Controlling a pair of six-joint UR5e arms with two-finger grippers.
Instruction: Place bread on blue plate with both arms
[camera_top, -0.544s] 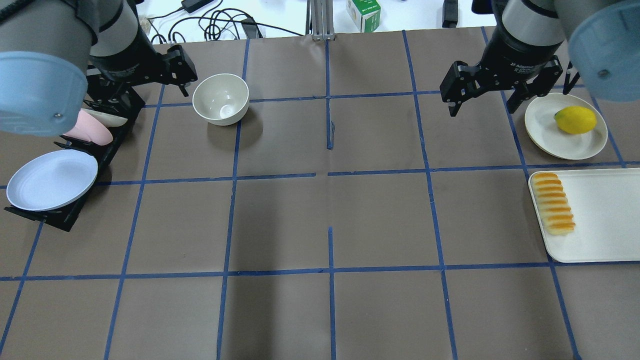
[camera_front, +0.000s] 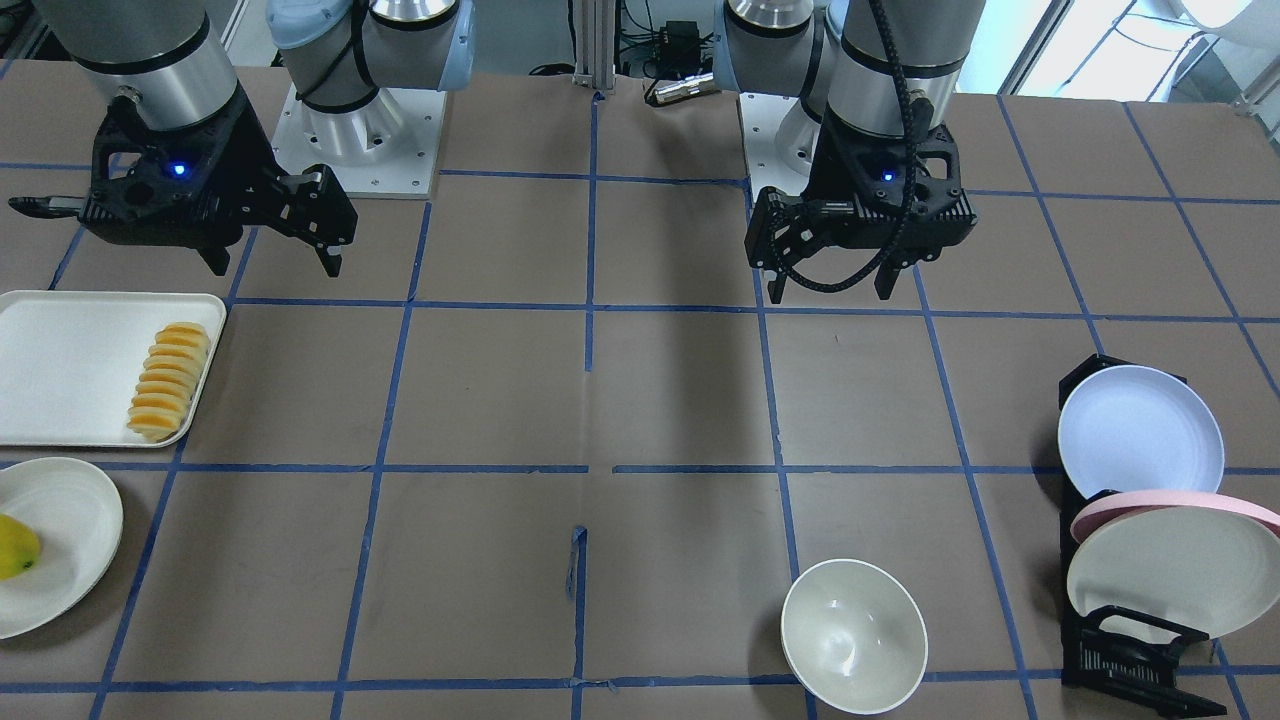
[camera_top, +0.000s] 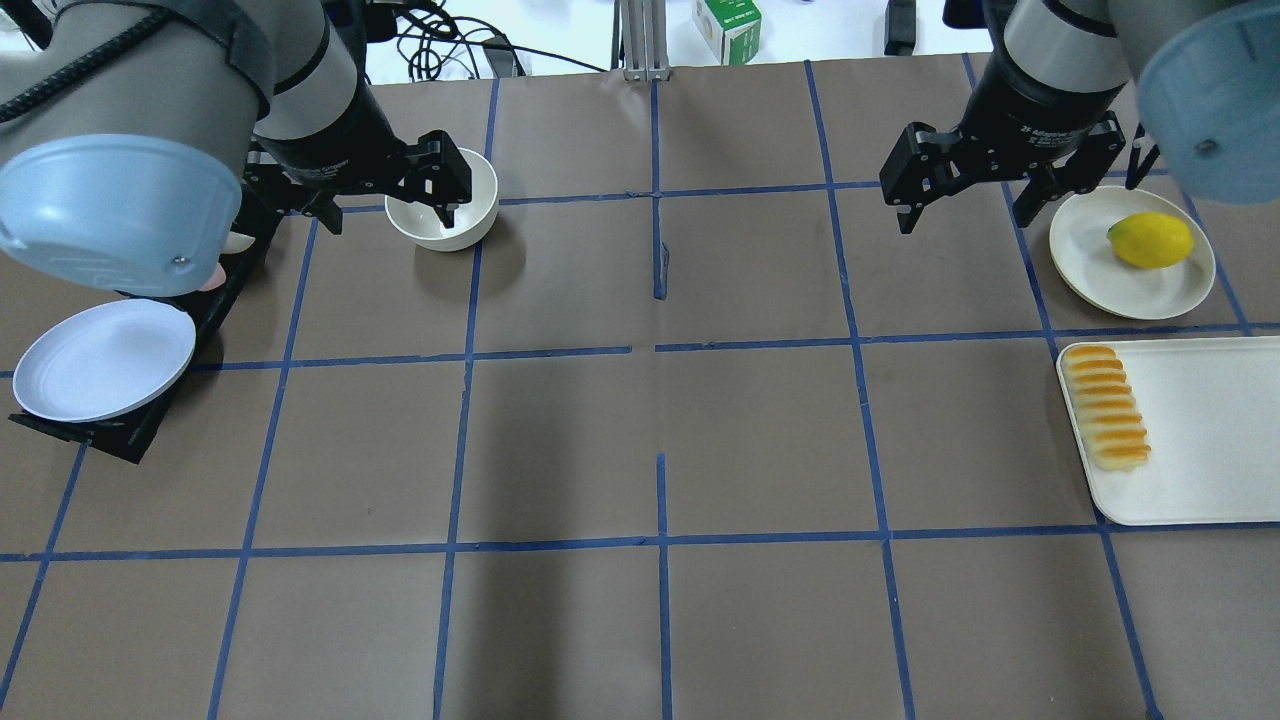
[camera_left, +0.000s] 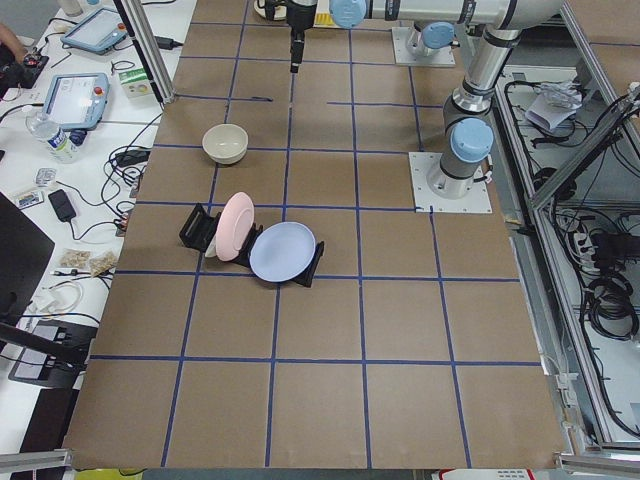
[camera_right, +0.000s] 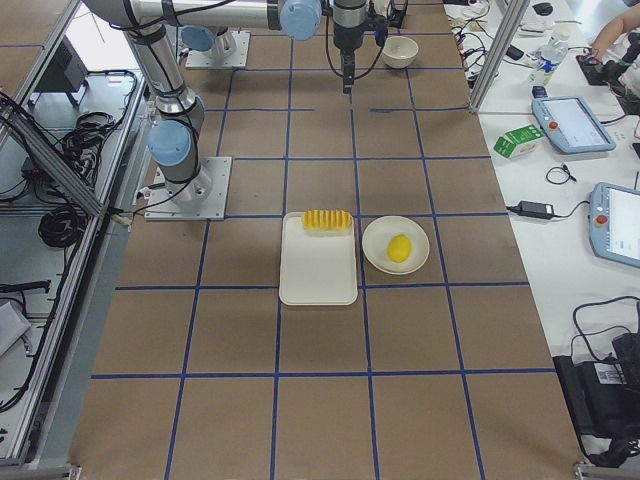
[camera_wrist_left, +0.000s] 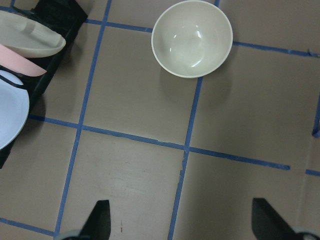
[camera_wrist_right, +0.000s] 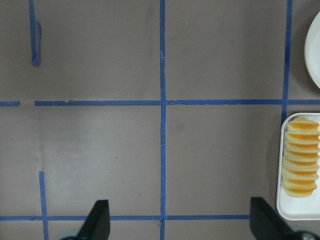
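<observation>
The bread (camera_top: 1105, 420) lies along the left edge of a white tray (camera_top: 1200, 430) at the table's right; it also shows in the front view (camera_front: 168, 380) and the right wrist view (camera_wrist_right: 299, 157). The blue plate (camera_top: 105, 360) leans in a black rack (camera_top: 130, 440) at the far left, and also shows in the front view (camera_front: 1140, 430). My left gripper (camera_top: 390, 215) is open and empty, hovering over bare table, nearer the robot than the white bowl. My right gripper (camera_top: 967, 220) is open and empty, above bare table, left of the tray.
A white bowl (camera_top: 480, 190) sits beyond the left gripper. A pink plate (camera_front: 1170, 500) and a cream plate (camera_front: 1170, 570) stand in the same rack. A lemon (camera_top: 1150, 240) lies on a cream plate (camera_top: 1090, 260) beyond the tray.
My left arm has swung right in the overhead view, so its gripper now hides part of the bowl there. The right arm has not moved.
</observation>
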